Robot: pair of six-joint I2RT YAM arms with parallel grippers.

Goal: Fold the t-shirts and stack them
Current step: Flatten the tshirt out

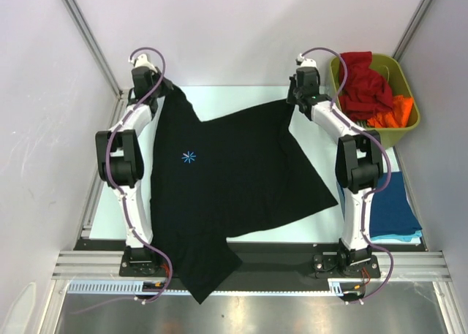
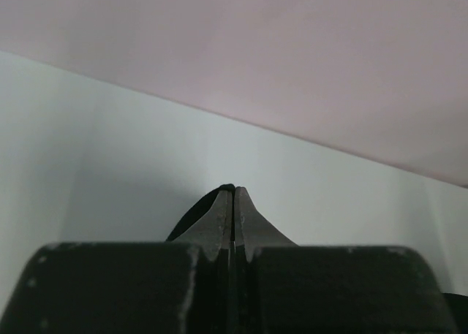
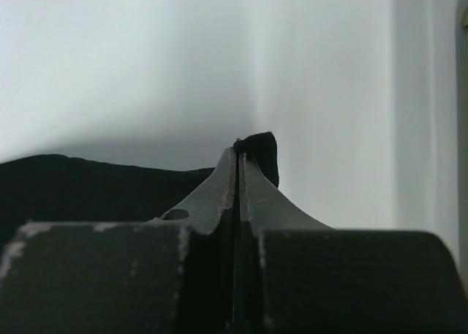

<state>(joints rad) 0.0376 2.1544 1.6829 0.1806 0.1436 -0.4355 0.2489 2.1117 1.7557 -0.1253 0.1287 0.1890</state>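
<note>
A black t-shirt (image 1: 234, 173) with a small light-blue starburst print (image 1: 189, 157) lies spread over the table, its lower corner hanging past the near edge. My left gripper (image 1: 162, 89) is shut on the shirt's far left edge; black cloth (image 2: 197, 210) shows at its closed tips (image 2: 234, 191). At the far right my right gripper (image 1: 294, 100) is shut on the shirt's other far corner, and a tuft of black cloth (image 3: 263, 153) sticks out past its tips (image 3: 239, 150). A red t-shirt (image 1: 363, 85) and an orange one (image 1: 395, 113) lie in the bin.
The olive-green bin (image 1: 409, 93) stands at the far right corner. A folded dark blue t-shirt (image 1: 391, 202) rests on a teal one (image 1: 395, 238) by the right arm's base. White walls close in the back and both sides.
</note>
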